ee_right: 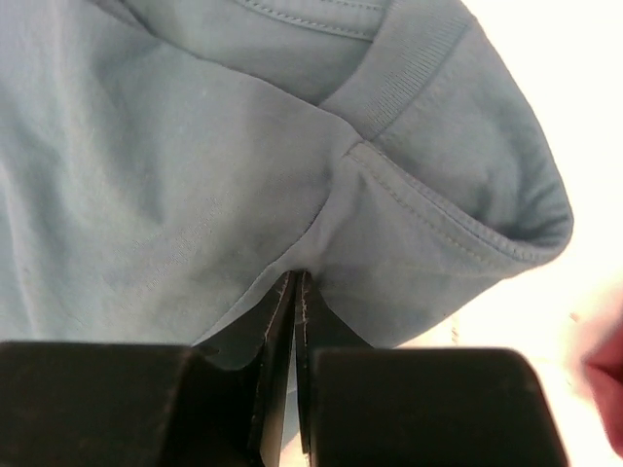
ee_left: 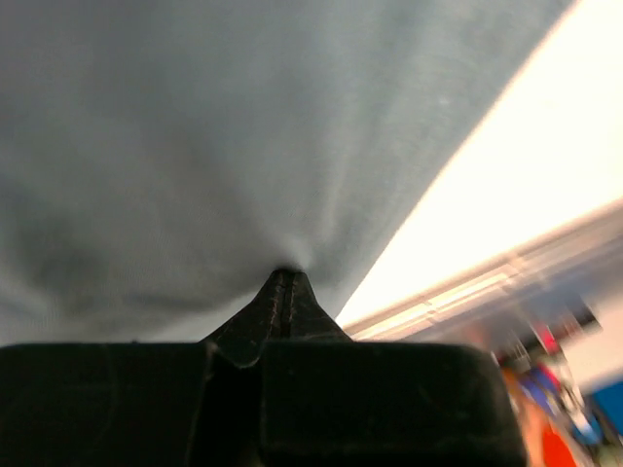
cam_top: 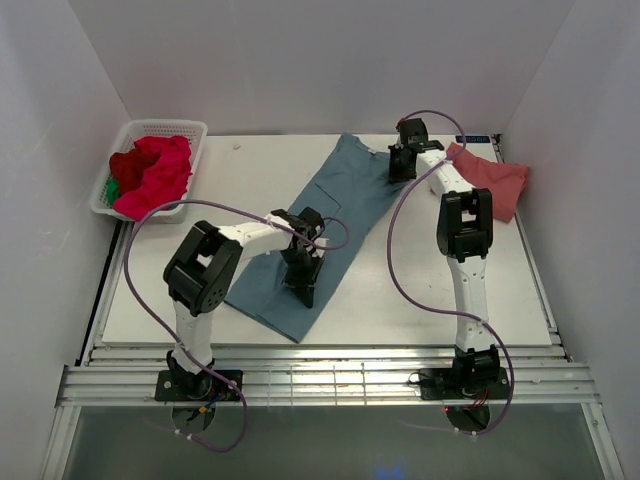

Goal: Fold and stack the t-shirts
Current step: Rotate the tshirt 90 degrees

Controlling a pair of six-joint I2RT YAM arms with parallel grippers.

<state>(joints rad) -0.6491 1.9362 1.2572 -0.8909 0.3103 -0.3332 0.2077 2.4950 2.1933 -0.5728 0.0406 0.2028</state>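
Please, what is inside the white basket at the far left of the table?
The white basket holds a magenta t-shirt spilling over its near rim, a darker red cloth and a bit of green cloth. Anything beneath them is covered.

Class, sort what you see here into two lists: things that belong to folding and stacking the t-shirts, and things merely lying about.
Belongs to the job:
- teal-blue t-shirt, pinched by the left gripper and the right gripper
- salmon-pink t-shirt
- red t-shirts
- green t-shirt

Merely there:
- white basket, holding the red and green ones
- table
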